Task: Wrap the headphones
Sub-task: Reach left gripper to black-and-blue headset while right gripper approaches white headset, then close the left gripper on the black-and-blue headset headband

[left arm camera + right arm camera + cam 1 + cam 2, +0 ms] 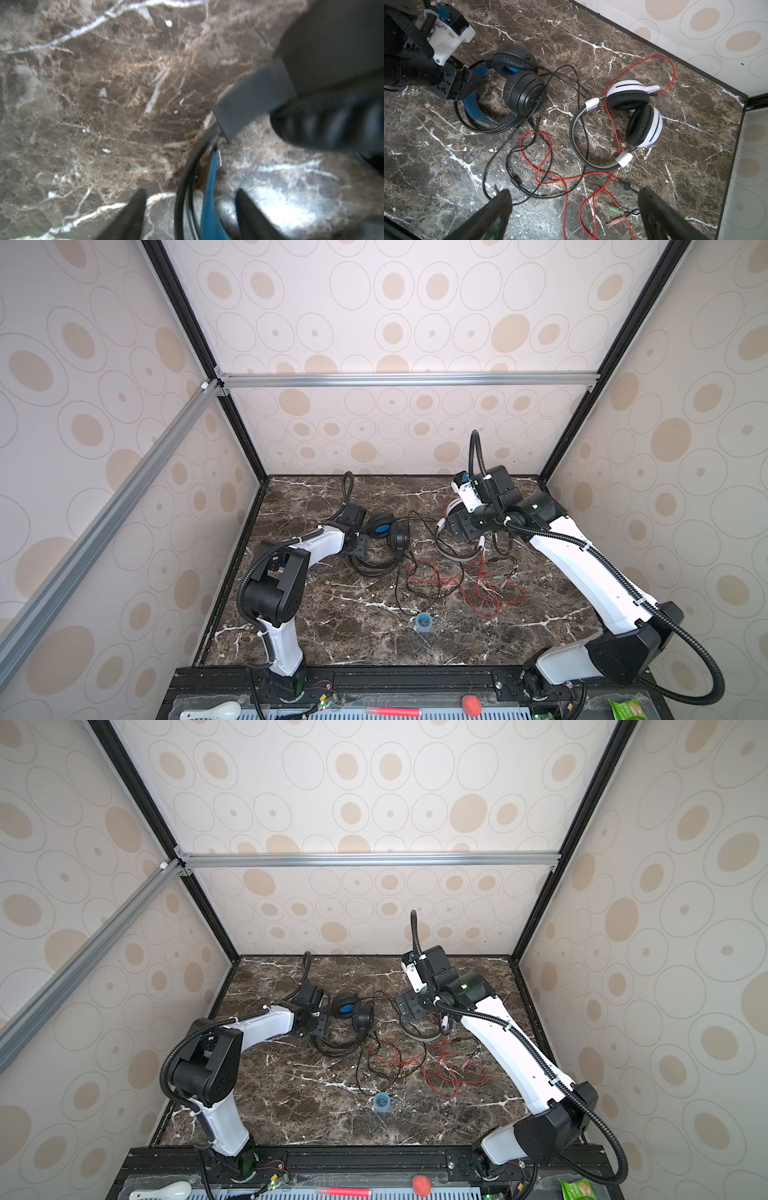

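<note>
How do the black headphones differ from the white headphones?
The black headphones are black all over with a blue inner band; the white headphones have white shells and black pads. The black pair trails a black cord, the white pair a red cord. The left hand straddles the black pair's headband; no hand touches the white pair. Both lie on the table, cords unwrapped.

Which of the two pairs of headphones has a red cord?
The white headphones with black pads: a red cord runs from them, whereas the all-black headphones have a thin black cord.
</note>
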Motion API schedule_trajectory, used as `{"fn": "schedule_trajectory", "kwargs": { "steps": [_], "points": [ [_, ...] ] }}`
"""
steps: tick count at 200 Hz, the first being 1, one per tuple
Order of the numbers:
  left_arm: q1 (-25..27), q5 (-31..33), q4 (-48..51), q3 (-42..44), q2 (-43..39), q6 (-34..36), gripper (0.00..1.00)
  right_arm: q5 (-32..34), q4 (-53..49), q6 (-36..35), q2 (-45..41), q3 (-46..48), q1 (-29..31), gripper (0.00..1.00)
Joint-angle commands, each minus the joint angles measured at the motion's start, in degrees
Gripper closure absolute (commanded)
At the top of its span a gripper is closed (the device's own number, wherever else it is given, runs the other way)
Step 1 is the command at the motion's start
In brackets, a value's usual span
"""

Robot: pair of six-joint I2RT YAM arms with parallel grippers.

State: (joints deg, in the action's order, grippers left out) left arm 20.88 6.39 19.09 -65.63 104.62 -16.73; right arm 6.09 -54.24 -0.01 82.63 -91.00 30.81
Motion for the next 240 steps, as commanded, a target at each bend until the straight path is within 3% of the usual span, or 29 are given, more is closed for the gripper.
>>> {"fn": "schedule_trajectory", "kwargs": {
  "steps": [1, 27, 60, 82, 140, 170, 195, 240],
  "points": [
    [-0.2, -1.7, 0.2, -2.6, -2.3, -6.4, 0.02, 1.2, -1.5, -0.1, -0.5, -2.8, 0.4, 0.02],
    [0.1, -3.9, 0.2, 2.0, -7.7, -18.1, 0.02, 1.1, -1.2, 0.1, -0.6, -3.2, 0.4, 0.00],
    [3.9, 2.7, 3.5, 10.1, -17.1, -40.3, 0.02, 1.5, -1.0, -0.5, -1.4, -3.0, 0.5, 0.00],
    [5.8, 1.3, 1.4, 14.0, -18.9, -49.3, 0.02, 1.1, -0.7, -1.1, -2.4, -2.5, 0.5, 0.00],
    [8.8, -0.2, 2.4, 10.4, -11.4, -55.5, 0.02, -4.8, 3.3, -0.3, -7.5, 4.0, 0.4, 0.00],
    [9.6, 0.1, 2.9, 10.3, -9.9, -57.3, 0.18, -6.1, 2.7, -0.3, -9.9, 6.1, 0.4, 0.00],
    [10.0, 0.3, 2.9, 9.7, -8.2, -57.5, 0.22, -5.8, 3.2, -0.6, -11.7, 7.6, 0.4, 0.00],
    [10.1, 0.6, 4.6, 7.4, -5.0, -56.0, 0.44, -4.5, 2.9, -0.4, -11.8, 7.4, 0.4, 0.00]
  ]
}}
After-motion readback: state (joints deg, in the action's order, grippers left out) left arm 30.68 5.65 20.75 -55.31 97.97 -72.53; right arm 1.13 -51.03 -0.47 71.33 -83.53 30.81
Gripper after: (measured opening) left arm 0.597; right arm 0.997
